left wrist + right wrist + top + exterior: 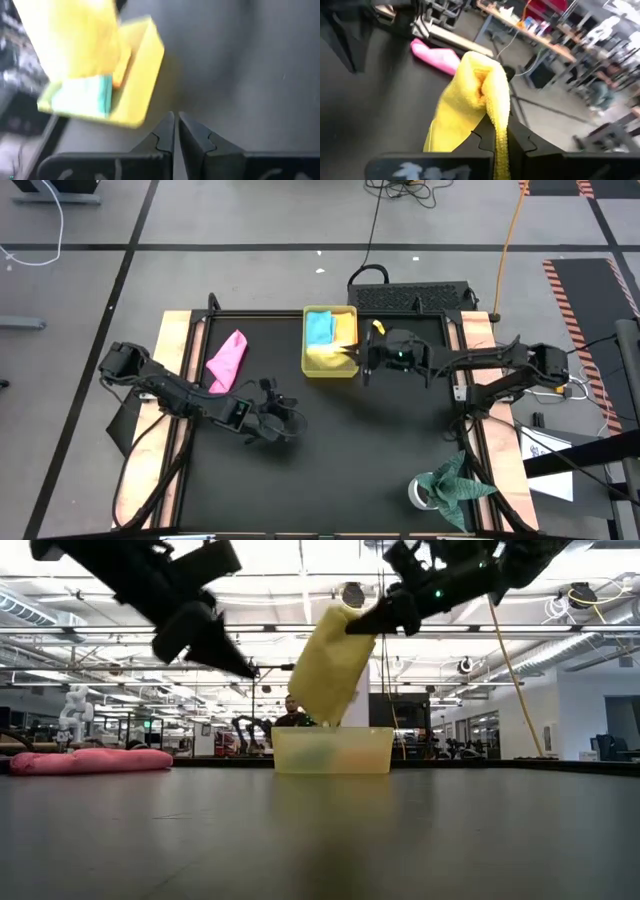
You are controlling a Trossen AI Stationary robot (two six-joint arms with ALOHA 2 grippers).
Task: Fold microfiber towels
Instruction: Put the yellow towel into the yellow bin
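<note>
My right gripper is shut on the yellow towel, just right of the translucent yellow tray at the table's far middle. The light blue towel and the orange towel lie in the tray. The pink towel lies bunched on the table to the tray's left. My left gripper is shut and empty, above the table's middle left, with the tray ahead of it. My right gripper pinches a bunched part of the yellow towel between its two fingers; how many layers, I cannot tell. The fingers slant down from the table's right. The towel hangs below them, and its lower end reaches the tray's rim.
A green-leaved plant in a white pot stands at the near right edge. Wooden boards run along the left and right edges of the black table. A black box sits behind the far edge. The table's near middle is bare.
</note>
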